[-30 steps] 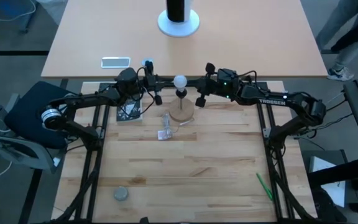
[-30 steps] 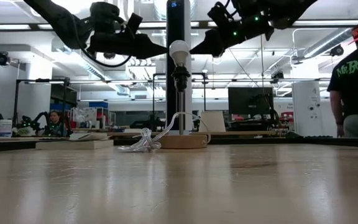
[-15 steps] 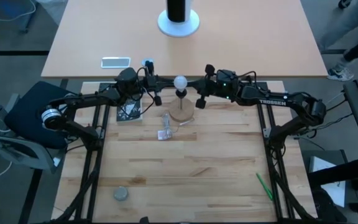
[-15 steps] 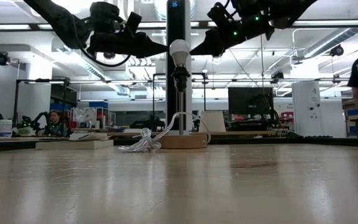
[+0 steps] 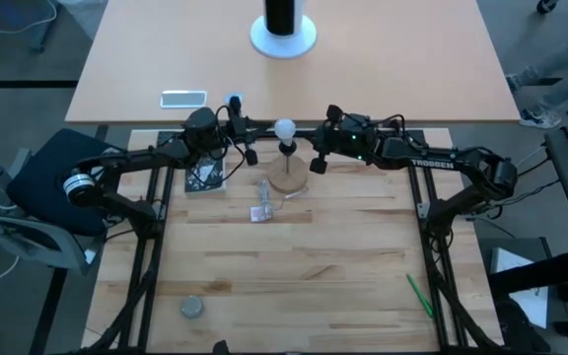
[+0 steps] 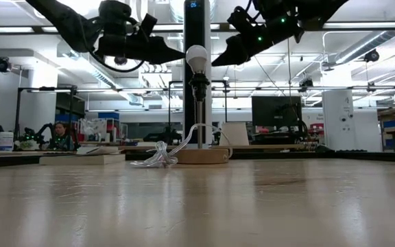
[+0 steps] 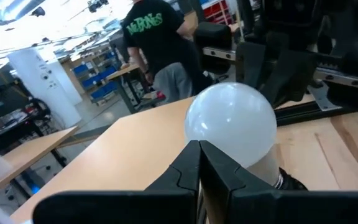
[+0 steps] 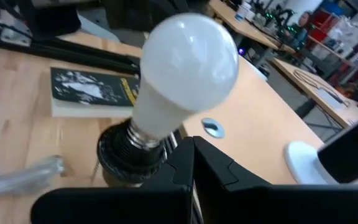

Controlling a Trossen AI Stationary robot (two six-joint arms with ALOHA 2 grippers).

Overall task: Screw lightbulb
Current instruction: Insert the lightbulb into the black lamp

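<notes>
The white frosted lightbulb (image 5: 285,129) stands upright with its base in the black socket (image 6: 199,86), on a thin stem over the round wooden disc (image 5: 288,180). My left gripper (image 5: 267,129) is shut, level with the globe, its tip at the bulb's left side (image 6: 187,57). It shows shut in the left wrist view (image 7: 199,149), right in front of the bulb (image 7: 230,127). My right gripper (image 5: 304,133) is shut at the bulb's right side, slanting down toward it (image 6: 215,62). In the right wrist view (image 8: 191,143) its tip is just below the bulb (image 8: 188,62). My left gripper has its shut tip at the left side of the bulb's globe (image 7: 194,134), coming level from the table's left; I cannot tell whether it touches. My right gripper has its shut tip by the bulb's lower right side (image 6: 208,65); I cannot tell whether it touches.
A crumpled clear wrapper (image 5: 261,212) and a white cord lie in front of the disc. A booklet (image 5: 204,177) lies to the left, a phone (image 5: 183,98) and a black cylinder on a white base (image 5: 283,30) on the far table. A grey round object (image 5: 192,308) and a green pen (image 5: 419,296) lie near the front.
My right gripper has sunk a little. The bulb and the left gripper have kept still. A person in the room behind has walked out of the low view to the right.
</notes>
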